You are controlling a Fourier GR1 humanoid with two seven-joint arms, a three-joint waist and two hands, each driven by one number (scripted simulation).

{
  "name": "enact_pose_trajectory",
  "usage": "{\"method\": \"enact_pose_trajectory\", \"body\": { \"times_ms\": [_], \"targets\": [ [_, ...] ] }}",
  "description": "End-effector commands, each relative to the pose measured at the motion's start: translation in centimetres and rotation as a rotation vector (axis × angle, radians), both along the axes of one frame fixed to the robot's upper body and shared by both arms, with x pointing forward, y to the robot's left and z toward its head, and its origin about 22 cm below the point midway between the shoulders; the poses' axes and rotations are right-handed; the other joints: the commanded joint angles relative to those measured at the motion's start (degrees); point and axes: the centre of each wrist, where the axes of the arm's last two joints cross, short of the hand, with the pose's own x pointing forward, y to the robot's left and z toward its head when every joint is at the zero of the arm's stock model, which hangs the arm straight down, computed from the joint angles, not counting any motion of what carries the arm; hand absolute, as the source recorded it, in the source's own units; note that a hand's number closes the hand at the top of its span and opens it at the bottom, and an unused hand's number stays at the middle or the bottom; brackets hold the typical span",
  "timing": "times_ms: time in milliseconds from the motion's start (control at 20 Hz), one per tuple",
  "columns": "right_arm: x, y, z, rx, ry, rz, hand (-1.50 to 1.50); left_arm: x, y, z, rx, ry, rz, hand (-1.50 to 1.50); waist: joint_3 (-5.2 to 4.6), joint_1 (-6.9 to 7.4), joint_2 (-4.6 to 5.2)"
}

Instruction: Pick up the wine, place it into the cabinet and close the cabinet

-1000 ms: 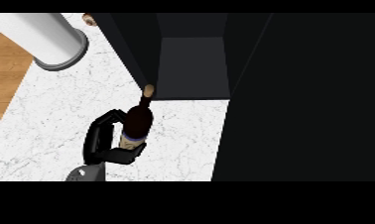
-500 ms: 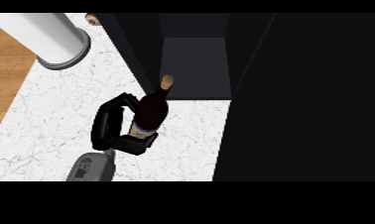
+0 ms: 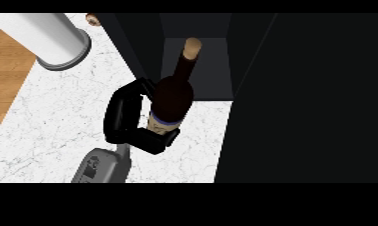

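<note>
Lifting step, logged mid-carry.

Item: wine (image 3: 171,97) — dark glass bottle, round-shouldered, with a long slim neck, a tan stopper (image 3: 192,47) and a pale label (image 3: 161,124) topped by a blue band, low on the body. A second ago it showed smaller and lower, over the desk in front of the cabinet. It now shows larger, and its neck crosses the cabinet's opening. We judge it has been raised off the desk and brought toward the cabinet, so the pick-up looks done. Placing it inside and closing remain.

Holder: left hand (image 3: 122,115) — black, with fingers and thumb curled round the bottle's lower body, clamped on it at the label. Its grey forearm enters from the lower edge. The right hand does not show.

Cabinet (image 3: 295,95): matt black, with flat panels and straight edges. An open recess (image 3: 212,77) with a dark grey inner face sits behind the bottle's neck. We cannot single out the door among the dark panels.

Desk (image 3: 59,110): white, grey-veined like marble, and smooth.

Also present: a white cylinder (image 3: 52,35) with a grey rim, upper left, and a wood-toned strip (image 3: 11,75) at the left edge.
</note>
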Motion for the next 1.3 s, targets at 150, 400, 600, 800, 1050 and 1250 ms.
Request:
{"method": "enact_pose_trajectory", "body": {
  "times_ms": [150, 400, 600, 800, 1050, 1250],
  "targets": [
    [-2.1, -0.6, -0.6, 0.024, 0.009, 0.079, -1.5, 0.1, -4.6, 7.3, -0.029, 0.006, 0.005, 1.5, 0.03, -0.32, 0.03],
    [-2.9, -1.4, -0.8, -0.005, 0.014, 0.069, -1.5, 2.0, -5.4, 10.2, -0.014, 0.041, 0.042, 1.5, 0.03, -0.5, 0.09],
    [-3.1, -0.3, -0.3, -0.017, 0.009, 0.111, -1.5, 4.0, -6.8, 11.0, -0.019, 0.103, 0.047, 1.5, -0.03, -0.76, 0.11],
    [-0.4, 0.1, 0.2, -0.002, 0.035, 0.087, -1.5, 4.5, -7.3, 10.7, 0.009, 0.064, 0.1, 1.5, -0.05, -0.1, 0.21],
    [-1.9, -1.0, 0.0, -0.004, 0.01, 0.084, -1.5, 6.7, -8.2, 9.7, 0.109, 0.026, 0.129, 1.5, -0.02, -0.6, 0.21],
    [-1.1, -1.8, -1.2, -0.001, 0.0, 0.075, -1.5, 7.7, -8.9, 9.6, 0.163, -0.016, 0.161, 1.5, 0.04, -0.64, 0.37]
  ]
}}
